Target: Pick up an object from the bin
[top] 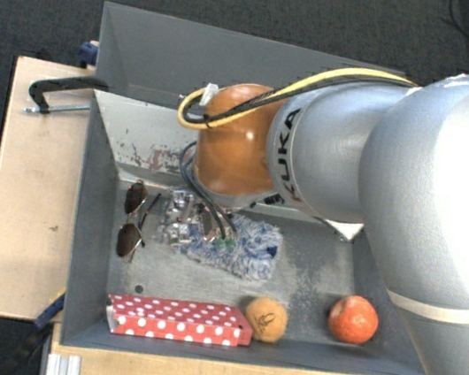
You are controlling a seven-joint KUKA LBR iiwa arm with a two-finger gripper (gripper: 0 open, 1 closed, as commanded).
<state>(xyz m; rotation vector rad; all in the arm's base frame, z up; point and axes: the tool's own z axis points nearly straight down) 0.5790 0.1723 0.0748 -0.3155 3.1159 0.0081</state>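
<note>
Cloth (246, 247), blue and white and fluffy, is lying bunched in the middle of the bin (91, 238), and that is the thing the gripper (185, 223) is hanging over right now. It is sitting at the cloth's left end, between the cloth and the sunglasses (133, 220) lying just beside it near the left wall. The gripper is sitting low against the bunched cloth, though whether it is touching I cannot say. How wide it is standing I cannot tell either, because its metal parts are blending into the cloth, so I am not calling anything held. The arm (401, 158) is reaching in from the right with its orange cover (233, 142) pointing down, and to my eye that is suiting a soft thing best taken from above. Apart from the action, a red box with white dots (178, 319) is lying along the near wall, a tan ball (266, 319) is resting at its right end, and an orange-red ball (353, 320) is sitting further right. I am judging the pick as not yet made.
</note>
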